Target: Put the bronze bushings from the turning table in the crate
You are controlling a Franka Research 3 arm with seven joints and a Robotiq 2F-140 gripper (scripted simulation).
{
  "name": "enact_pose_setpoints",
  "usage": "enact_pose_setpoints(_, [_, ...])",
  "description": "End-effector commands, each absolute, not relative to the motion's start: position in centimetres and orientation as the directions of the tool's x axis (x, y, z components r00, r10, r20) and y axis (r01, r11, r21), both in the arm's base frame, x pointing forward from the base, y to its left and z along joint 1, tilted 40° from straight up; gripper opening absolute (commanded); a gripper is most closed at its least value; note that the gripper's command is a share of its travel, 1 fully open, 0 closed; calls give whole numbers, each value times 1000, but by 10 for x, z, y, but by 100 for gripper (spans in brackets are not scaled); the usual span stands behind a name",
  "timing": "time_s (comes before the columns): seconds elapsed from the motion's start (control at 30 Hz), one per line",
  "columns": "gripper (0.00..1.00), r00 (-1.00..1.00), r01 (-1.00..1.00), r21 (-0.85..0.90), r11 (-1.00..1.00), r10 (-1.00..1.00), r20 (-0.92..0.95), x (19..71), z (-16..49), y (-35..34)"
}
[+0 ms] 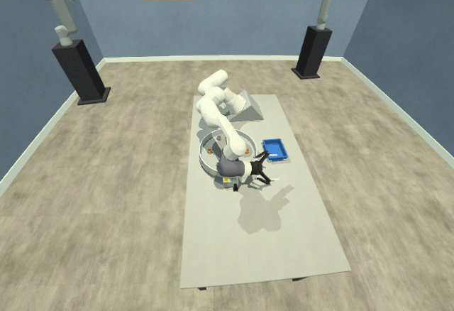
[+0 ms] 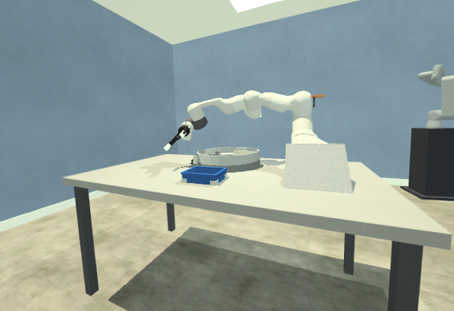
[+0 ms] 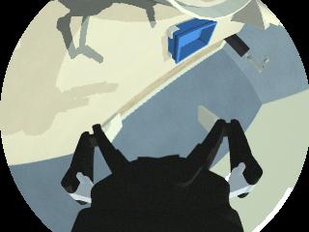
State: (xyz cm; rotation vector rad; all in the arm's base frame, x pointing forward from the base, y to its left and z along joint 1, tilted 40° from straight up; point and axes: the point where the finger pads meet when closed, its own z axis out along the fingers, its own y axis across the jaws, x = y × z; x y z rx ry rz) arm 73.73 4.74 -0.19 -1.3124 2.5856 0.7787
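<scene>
The round turning table (image 1: pixel 206 162) (image 2: pixel 227 159) (image 3: pixel 227 7) stands in the middle of the work table. A steel bushing (image 1: pixel 218 136) stands near its back. The blue crate (image 1: pixel 281 148) (image 2: pixel 203 174) (image 3: pixel 189 38) stands on the table to the right of the turning table; I see nothing in it. My gripper (image 1: pixel 270 166) (image 2: pixel 167 146) (image 3: pixel 158 116) is wide open and empty. It hangs in the air in front of the crate and is tilted sideways.
My arm's grey wedge-shaped base (image 1: pixel 249 111) (image 2: pixel 317 168) stands at the back of the table (image 1: pixel 256 248) (image 2: pixel 256 197). Two other arms on black pedestals (image 1: pixel 82 74) (image 1: pixel 313 52) stand by the far wall.
</scene>
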Motion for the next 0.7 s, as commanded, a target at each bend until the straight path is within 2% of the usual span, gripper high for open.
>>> enact_pose_setpoints(0.0, [100,-610,-785,384,486,-713,-345,737,-2,47])
enact_pose_setpoints(0.67, [100,-615,-780,386,493,-716,-330,735,-1,49])
